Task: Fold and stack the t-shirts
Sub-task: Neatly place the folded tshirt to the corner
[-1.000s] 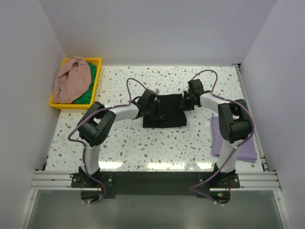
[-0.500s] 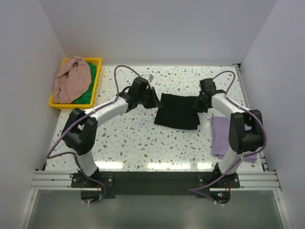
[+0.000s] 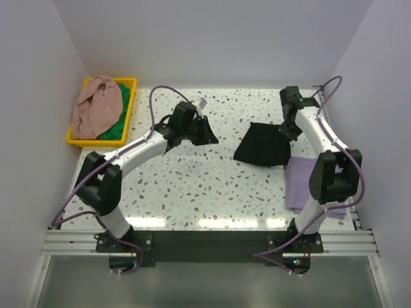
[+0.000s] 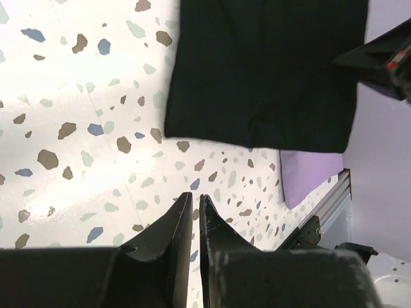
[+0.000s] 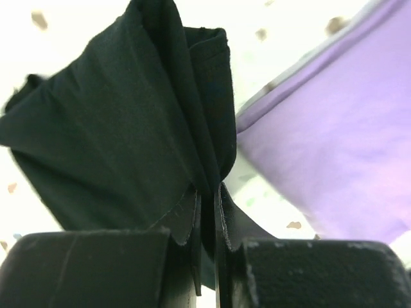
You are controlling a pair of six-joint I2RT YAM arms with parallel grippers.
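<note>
Right gripper (image 3: 288,130) is clamping the black t-shirt (image 3: 262,146). In the right wrist view its fingers are pressing together on a bunched fold of the black t-shirt (image 5: 115,147), with the gripper (image 5: 207,192) biting several layers at one edge. The purple t-shirt (image 3: 302,183) is lying folded flat on the table (image 3: 192,179) at the right side, and I'm using it as the reference. The black shirt is sitting just left of and beyond the purple one. Its nearest corner is reaching the purple shirt's far-left corner, but I can't tell whether they are touching or overlapping. In the right wrist view the purple t-shirt (image 5: 321,147) is showing to the right of the gripped fold. Left gripper (image 3: 207,135) is hovering well left of the purple shirt, and also left of the black one, apart from both. The left wrist view shows its gripper (image 4: 194,200) with fingers nearly together and nothing between them, pointing over bare speckled tabletop. The black t-shirt (image 4: 263,70) is lying ahead of it and a corner of the purple t-shirt (image 4: 305,176) is showing past that. A yellow bin (image 3: 131,102) is sitting far left of the purple shirt at the table's far corner. It is holding a pink garment (image 3: 96,106) piled over a green garment (image 3: 115,131).
</note>
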